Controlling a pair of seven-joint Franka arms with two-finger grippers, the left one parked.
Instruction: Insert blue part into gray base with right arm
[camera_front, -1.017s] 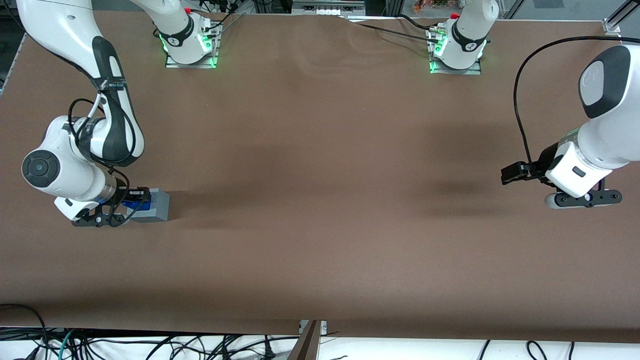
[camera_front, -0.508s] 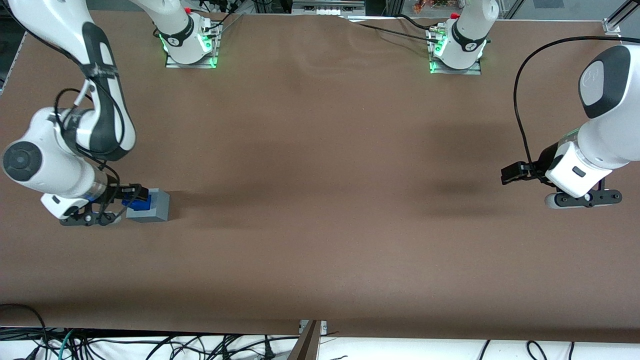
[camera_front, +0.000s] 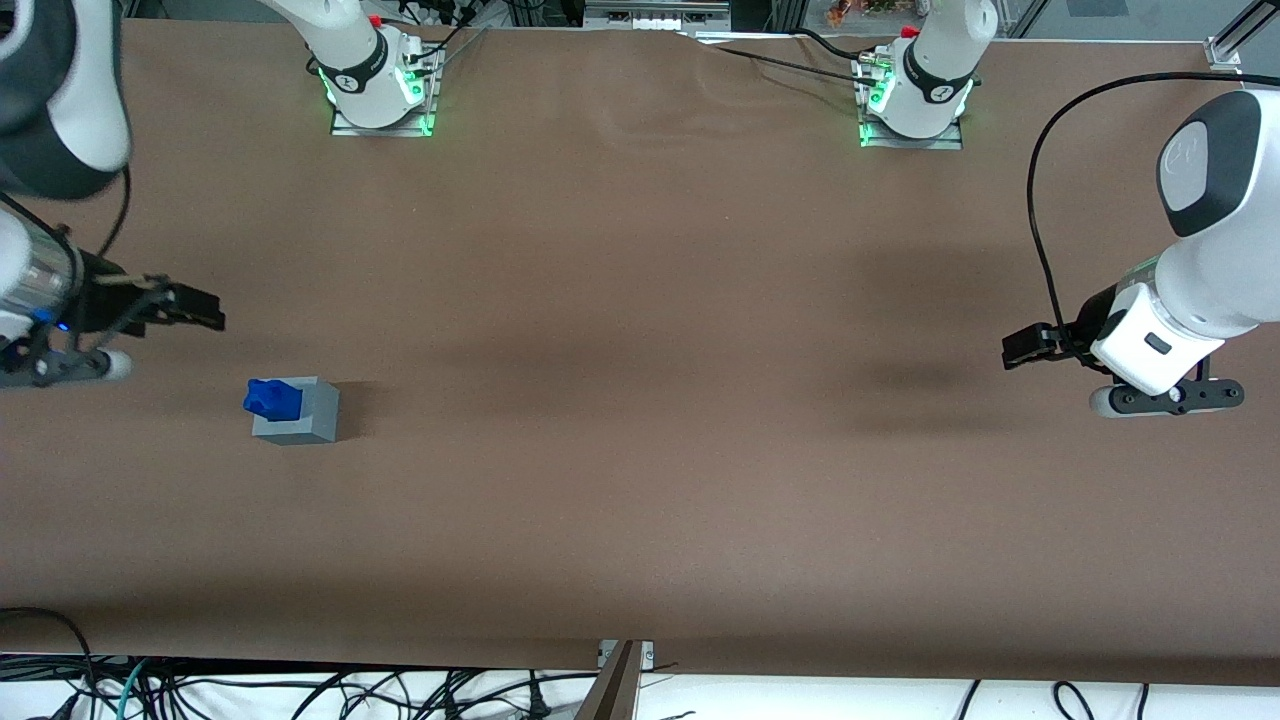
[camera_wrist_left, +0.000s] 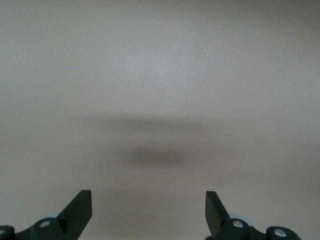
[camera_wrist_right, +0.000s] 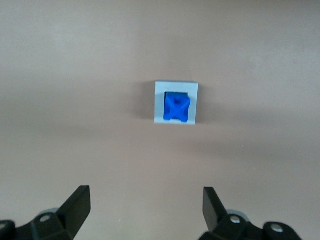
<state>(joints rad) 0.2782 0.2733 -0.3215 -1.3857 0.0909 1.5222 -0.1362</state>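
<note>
The small deep-blue plastic block with knobbed top (camera_front: 272, 397) was seated in the square recess of the light grey plastic cube (camera_front: 300, 414), its upper portion projecting above the cube's rim. In the right wrist view the blue part (camera_wrist_right: 177, 107) was framed on all four sides by the grey rim of the gray base (camera_wrist_right: 175, 87), so insertion was judged complete or very nearly so. The assembly stood toward the working arm's end of the brown matte surface (camera_front: 640, 400).

The black two-finger gripper (camera_front: 195, 308) of the right arm (camera_front: 40, 290) was positioned above the surface and well apart from the assembly, farther from the front camera than the cube. Its fingers (camera_wrist_right: 77, 205) were spread wide and held nothing. From the wrist camera the assembly was seen right of centre between the spread fingers, well clear of the tips. No elongated axis was discernible in the blue part; it appeared roughly square from above.

The surface carried no other loose object. Two arm bases with green lights (camera_front: 380, 90) were mounted along the edge farthest from the front camera. Black cables (camera_front: 300, 690) were seen below the nearest edge.
</note>
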